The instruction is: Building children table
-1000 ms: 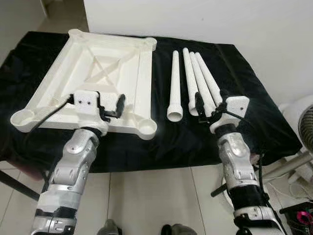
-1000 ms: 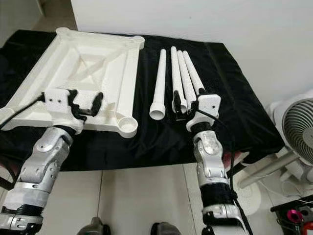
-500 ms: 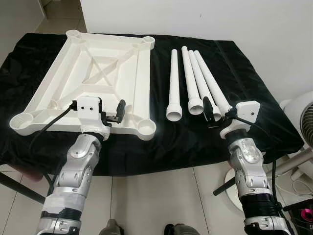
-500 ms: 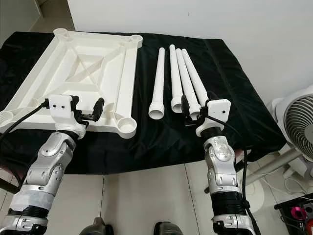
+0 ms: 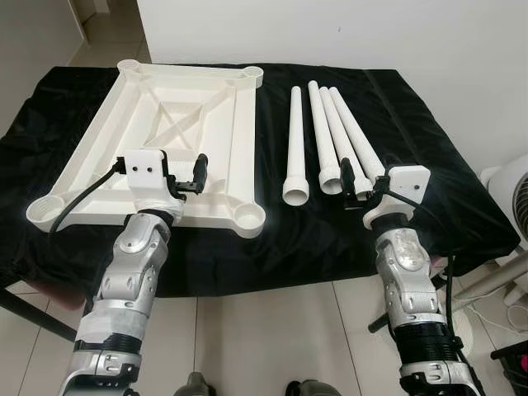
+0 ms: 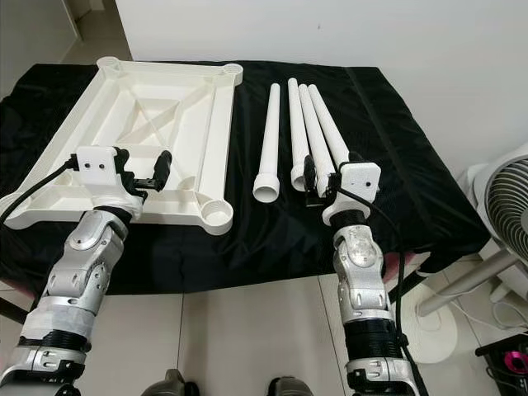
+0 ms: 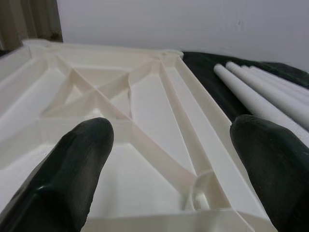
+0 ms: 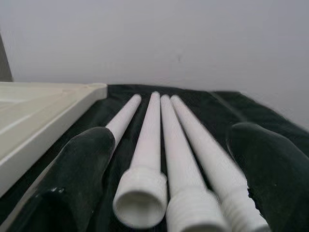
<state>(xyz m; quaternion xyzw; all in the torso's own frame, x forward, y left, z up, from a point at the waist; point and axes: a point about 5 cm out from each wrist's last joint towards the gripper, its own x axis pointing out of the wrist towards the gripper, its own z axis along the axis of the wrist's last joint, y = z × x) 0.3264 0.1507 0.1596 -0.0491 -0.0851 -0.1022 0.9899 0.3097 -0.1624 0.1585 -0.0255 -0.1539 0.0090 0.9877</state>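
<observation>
Tabletop [image 5: 165, 132], white plastic and lying underside up on the black cloth [image 5: 429, 165], sits on my left half of the covered surface, its crossed ribs and round corner sockets facing me. My left gripper [image 5: 183, 177] hovers over its near edge, fingers spread apart with nothing between them; in the left wrist view the two black fingers [image 7: 77, 164] frame the ribbed underside, one near corner socket just ahead.

Four white table legs [image 5: 330, 140] lie side by side on the cloth to the right of the tabletop, apart from it, their wider ends toward me. One leg [image 5: 295, 148] lies a little off from the other three, which are bunched together (touching, as far as I can tell). My right gripper [image 5: 355, 183] is at the near ends of those three, fingers open and holding nothing; the right wrist view shows its fingers [image 8: 82, 174] standing either side of the legs' ends, one hollow end and two threaded ones.

A white wall [image 5: 330, 33] rises behind the cloth, and a fan [image 6: 507, 206] stands on the tiled floor [image 5: 264, 330] to my right.
</observation>
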